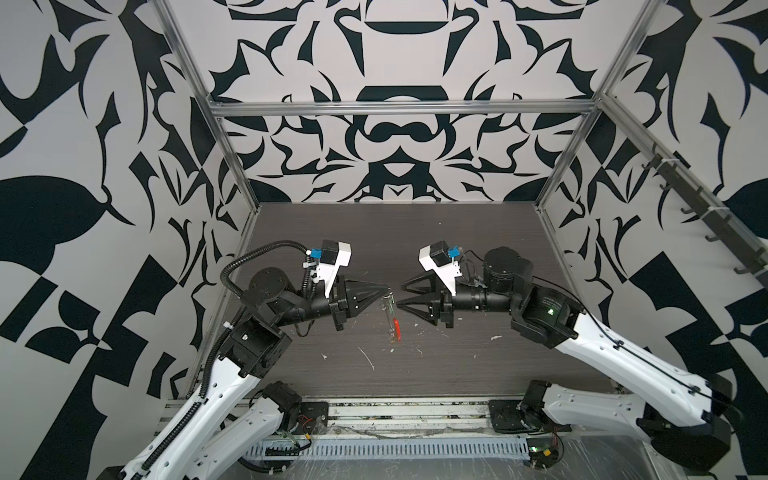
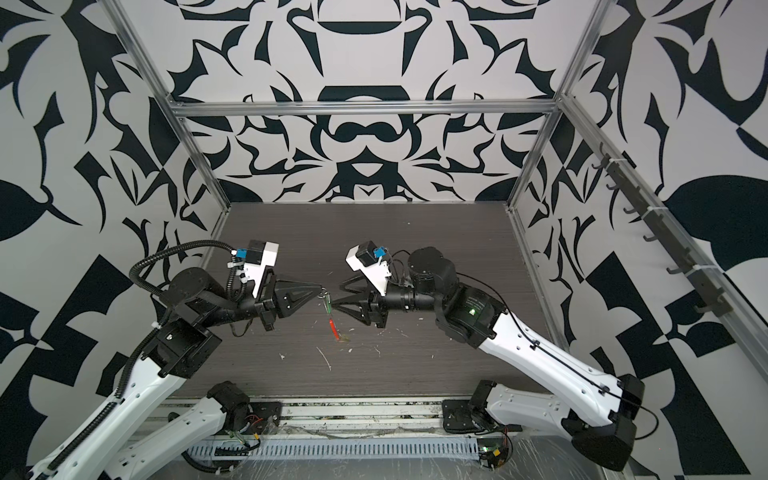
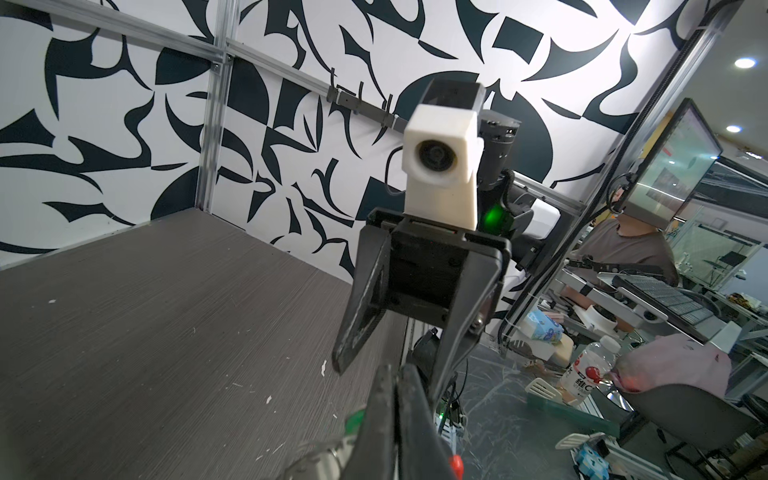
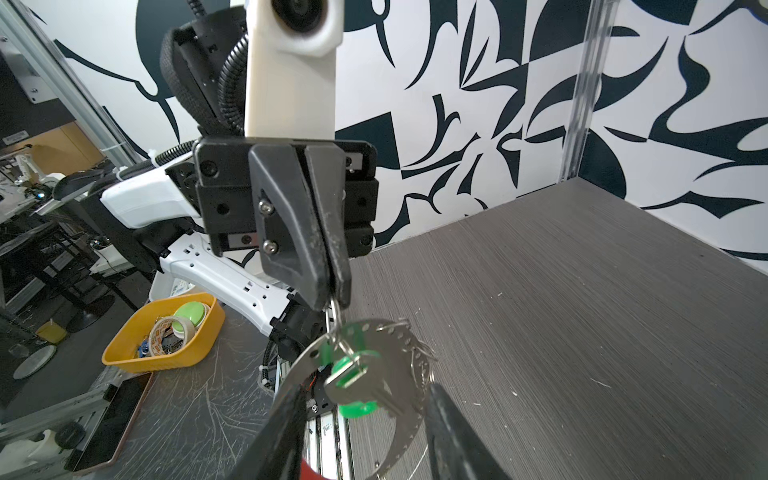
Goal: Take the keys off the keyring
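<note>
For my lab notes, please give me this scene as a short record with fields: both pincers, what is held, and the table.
left pincer: shut on thin ring
hanging below: green tag, silver key, red sleeve
right pincer: open, close to the bunch
table: dark wood grain, small white scraps

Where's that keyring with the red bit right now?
In both top views the keyring hangs over mid-table from the shut left gripper, with the open right gripper facing it close by on the right.
</note>
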`<move>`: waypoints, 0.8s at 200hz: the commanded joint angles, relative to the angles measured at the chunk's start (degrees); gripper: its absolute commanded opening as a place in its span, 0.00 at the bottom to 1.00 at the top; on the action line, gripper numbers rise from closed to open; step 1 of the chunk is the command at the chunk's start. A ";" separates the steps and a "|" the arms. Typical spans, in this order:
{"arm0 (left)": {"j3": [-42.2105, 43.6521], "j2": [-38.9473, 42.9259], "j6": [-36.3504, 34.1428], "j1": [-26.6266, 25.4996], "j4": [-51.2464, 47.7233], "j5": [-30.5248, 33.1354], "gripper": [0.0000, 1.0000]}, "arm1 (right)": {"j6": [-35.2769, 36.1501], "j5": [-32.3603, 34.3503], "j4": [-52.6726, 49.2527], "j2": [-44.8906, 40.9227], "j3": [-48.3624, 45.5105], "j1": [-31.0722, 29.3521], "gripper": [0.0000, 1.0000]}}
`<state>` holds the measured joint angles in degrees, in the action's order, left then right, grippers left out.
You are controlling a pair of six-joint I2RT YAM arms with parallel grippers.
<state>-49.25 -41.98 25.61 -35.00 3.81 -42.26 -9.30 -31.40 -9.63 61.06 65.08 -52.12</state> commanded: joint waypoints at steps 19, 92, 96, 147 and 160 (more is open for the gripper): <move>0.30 0.35 1.64 -0.15 4.10 -2.27 0.00 | -2.03 -3.33 7.92 0.03 0.22 -0.20 0.48; 0.52 -0.12 2.34 -0.15 5.06 -4.49 0.00 | -1.76 -4.07 7.86 -0.32 0.51 -0.37 0.35; 0.43 -0.12 2.34 -0.15 5.04 -4.50 0.00 | -1.74 -4.31 7.66 -0.32 0.69 -0.37 0.33; 0.63 0.32 2.46 -0.15 5.06 -3.29 0.00 | -1.60 -5.87 6.68 -0.15 0.94 -0.46 0.17; 0.63 0.39 2.52 -0.15 5.04 -2.76 0.00 | -1.66 -6.09 6.75 -0.28 0.84 -0.52 0.15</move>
<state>-49.10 -42.28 27.55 -35.00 6.46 -45.21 -11.07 -36.23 -4.56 61.80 64.86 -52.27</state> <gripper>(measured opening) 0.061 0.164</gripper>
